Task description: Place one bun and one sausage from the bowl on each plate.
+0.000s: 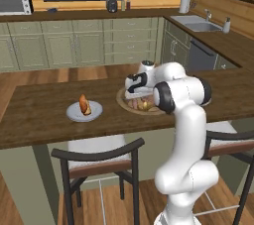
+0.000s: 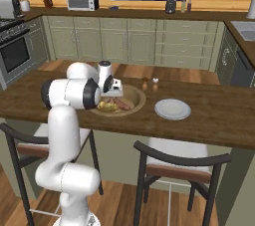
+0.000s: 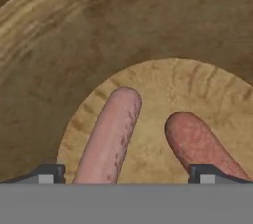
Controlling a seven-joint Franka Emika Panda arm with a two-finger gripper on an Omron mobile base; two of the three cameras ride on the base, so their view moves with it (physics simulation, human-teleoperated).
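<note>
A long dark-brown wooden worktop [image 1: 39, 115] is spanning the kitchen, two dark-framed chairs [image 2: 177, 168] sitting at its near side. A silver microwave [image 2: 82, 1] is standing on the far counter.

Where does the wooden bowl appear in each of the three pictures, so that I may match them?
Left base view: the bowl lies on the counter at centre, partly behind the arm.
Right base view: it lies left of centre, just left of the empty plate.
Hand view: its inside spreads across the picture, the open gripper over two sausages.
Shared landmark: the bowl's thick tan rim.
</note>
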